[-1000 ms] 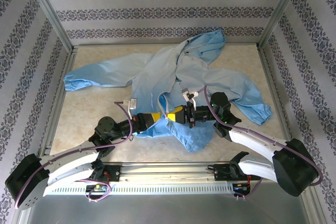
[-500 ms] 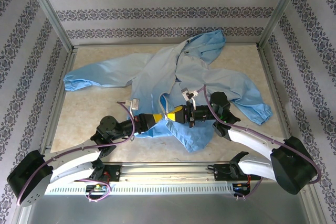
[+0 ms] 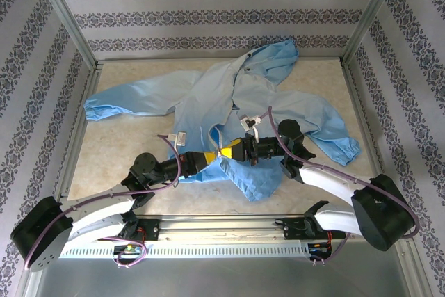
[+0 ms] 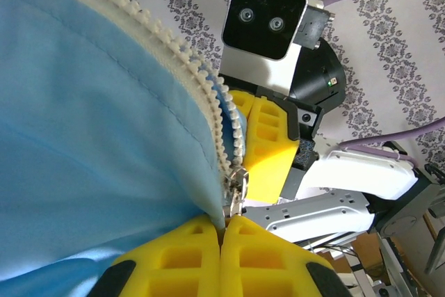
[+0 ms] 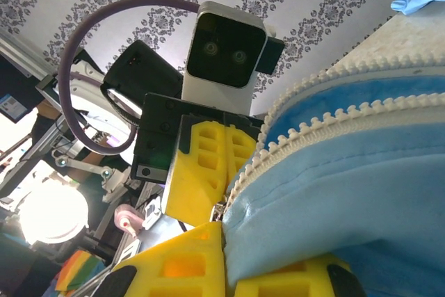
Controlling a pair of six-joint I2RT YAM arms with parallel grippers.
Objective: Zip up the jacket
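Observation:
The light-blue jacket (image 3: 229, 95) lies spread across the table, sleeves out to both sides and hood at the far side. Its lower front is lifted between the two arms. My left gripper (image 3: 215, 156) is shut on the jacket's bottom edge, right at the metal zipper slider (image 4: 237, 187); in the left wrist view the left gripper (image 4: 224, 222) pinches fabric beside the pale zipper teeth (image 4: 198, 78). My right gripper (image 3: 235, 149) faces it tip to tip. In the right wrist view the right gripper (image 5: 240, 259) is shut on a fold of the jacket (image 5: 348, 206) below its zipper teeth (image 5: 327, 117).
The table (image 3: 118, 144) is walled by a metal frame and patterned panels. The jacket's right cuff (image 3: 348, 149) lies near the right arm's forearm. The left sleeve (image 3: 125, 102) stretches to the far left. A mounting rail (image 3: 222, 231) runs along the near edge.
Both grippers, still pinched together on the hem, have stayed almost in place. The left arm has barely moved.

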